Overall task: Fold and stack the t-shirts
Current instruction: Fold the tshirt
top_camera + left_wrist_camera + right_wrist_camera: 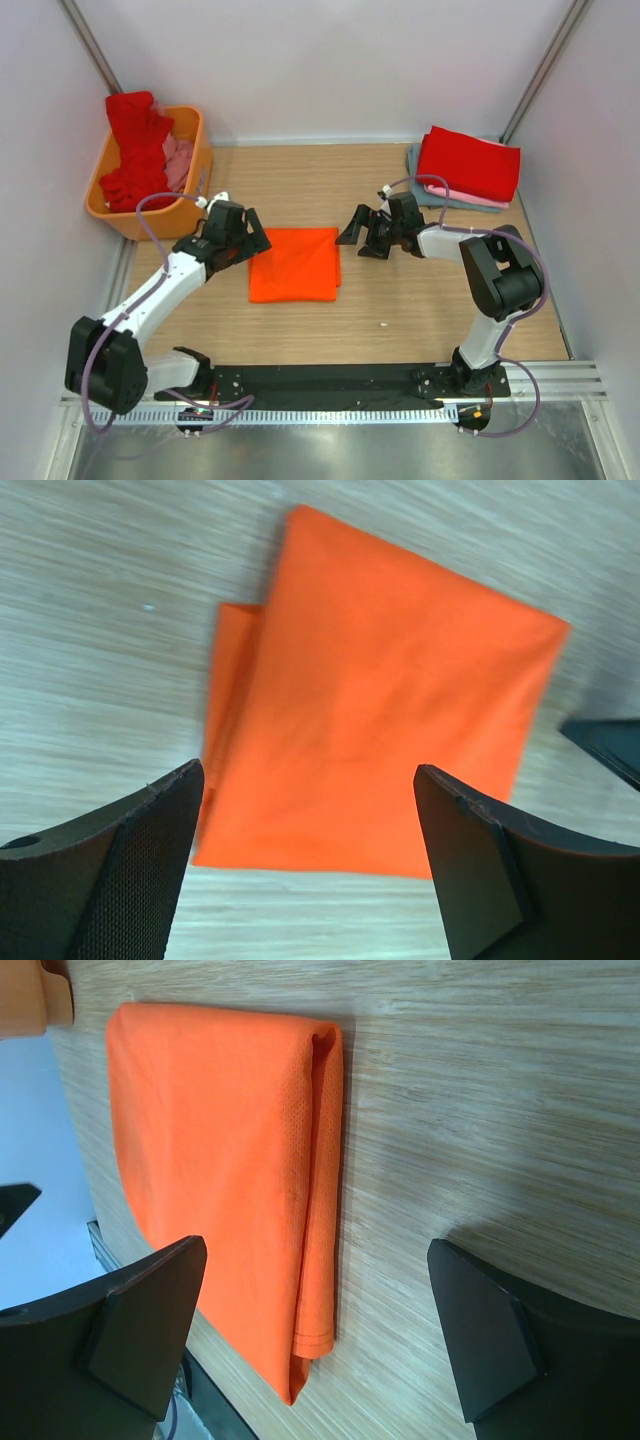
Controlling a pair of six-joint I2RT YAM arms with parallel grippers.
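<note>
A bright orange t-shirt (295,264) lies folded into a flat rectangle in the middle of the table. It also shows in the left wrist view (380,720) and the right wrist view (230,1160). My left gripper (252,241) is open and empty, just left of the shirt's left edge. My right gripper (356,232) is open and empty, just right of the shirt's upper right corner. A stack of folded shirts sits at the back right: a red one (470,162) on top, a pink one (470,200) and a grey-blue one (418,175) below.
A rigid orange basket (140,222) stands at the back left, holding crumpled red cloth (135,140) and pink cloth (180,160). White walls close in both sides and the back. A black rail (330,380) runs along the near edge.
</note>
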